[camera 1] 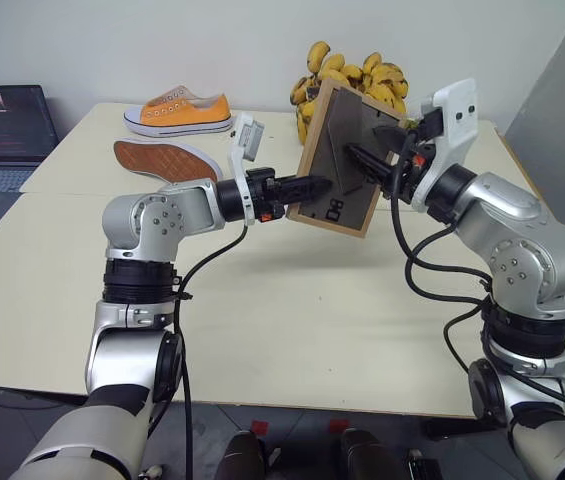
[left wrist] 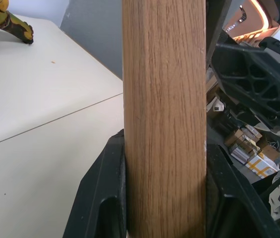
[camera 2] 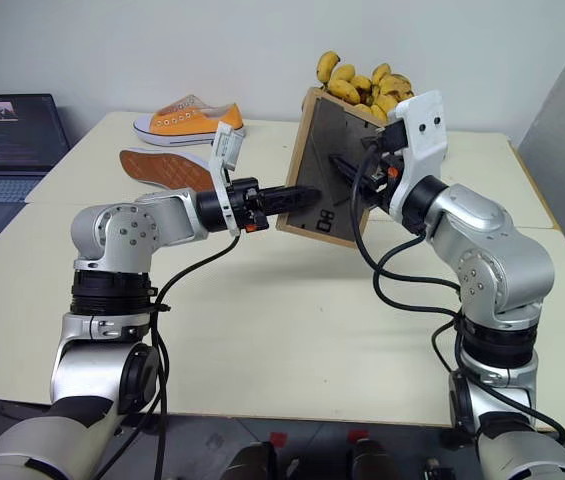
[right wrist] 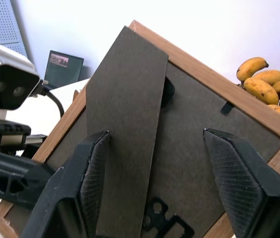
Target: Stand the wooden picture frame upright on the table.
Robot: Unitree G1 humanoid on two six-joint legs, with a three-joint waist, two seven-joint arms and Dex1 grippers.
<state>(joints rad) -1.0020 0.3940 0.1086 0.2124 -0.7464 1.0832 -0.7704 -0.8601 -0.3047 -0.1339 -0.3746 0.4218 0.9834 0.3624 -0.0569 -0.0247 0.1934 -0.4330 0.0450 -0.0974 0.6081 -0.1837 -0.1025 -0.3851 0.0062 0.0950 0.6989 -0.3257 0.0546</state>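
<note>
The wooden picture frame (camera 1: 334, 150) hangs tilted in the air above the table (camera 1: 312, 320), its dark grey back toward me. My left gripper (camera 1: 307, 187) is shut on the frame's lower left edge; in the left wrist view the light-wood edge (left wrist: 164, 99) sits clamped between the two black fingers. My right gripper (right wrist: 154, 144) is open against the back, one finger at the edge of the stand flap (right wrist: 125, 114) and the other finger (right wrist: 239, 173) further out over the grey backing. The picture side is hidden.
A bunch of bananas (camera 1: 357, 78) lies right behind the frame. An orange sneaker (camera 1: 182, 110) and a second shoe lying sole up (camera 1: 162, 160) sit at the back left. A laptop (camera 1: 2, 130) stands off the table's left side.
</note>
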